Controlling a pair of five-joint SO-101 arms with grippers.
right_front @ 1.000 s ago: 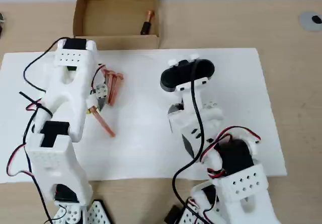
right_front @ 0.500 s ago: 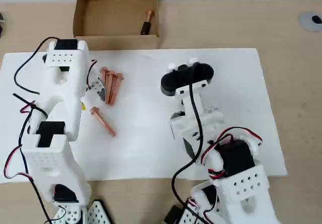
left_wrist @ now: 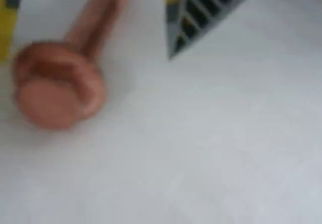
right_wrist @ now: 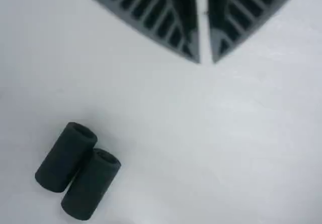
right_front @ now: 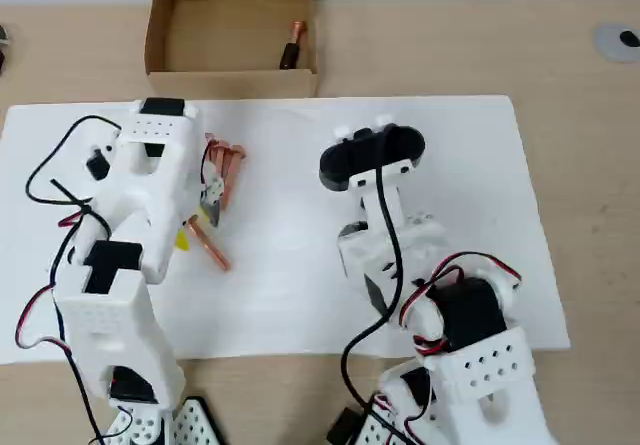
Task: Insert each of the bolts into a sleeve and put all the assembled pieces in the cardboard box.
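Observation:
A loose copper bolt (right_front: 210, 247) lies on the white sheet (right_front: 460, 165). My left gripper (right_front: 198, 221) stands open low over its head end. In the left wrist view the bolt (left_wrist: 56, 85) has its shaft between the yellow finger (left_wrist: 5, 17) and the grey finger (left_wrist: 201, 12), and neither touches it. A bunch of bolts (right_front: 230, 165) lies just beyond. Two black sleeves (right_wrist: 78, 183) lie side by side on the sheet, a short way from my right gripper (right_wrist: 204, 58), which is shut and holds nothing. The cardboard box (right_front: 160, 35) holds one assembled piece (right_front: 294, 45).
The right arm (right_front: 385, 235) stands over the middle of the sheet, its black camera housing (right_front: 372, 155) toward the box. The box sits beyond the sheet's far edge on the wooden table (right_front: 580, 115). A round grey disc (right_front: 618, 41) lies at the far right.
The left arm swung left off the single bolt, then came back right and down, so its open fingers now straddle the bolt's head end. The right arm barely moved.

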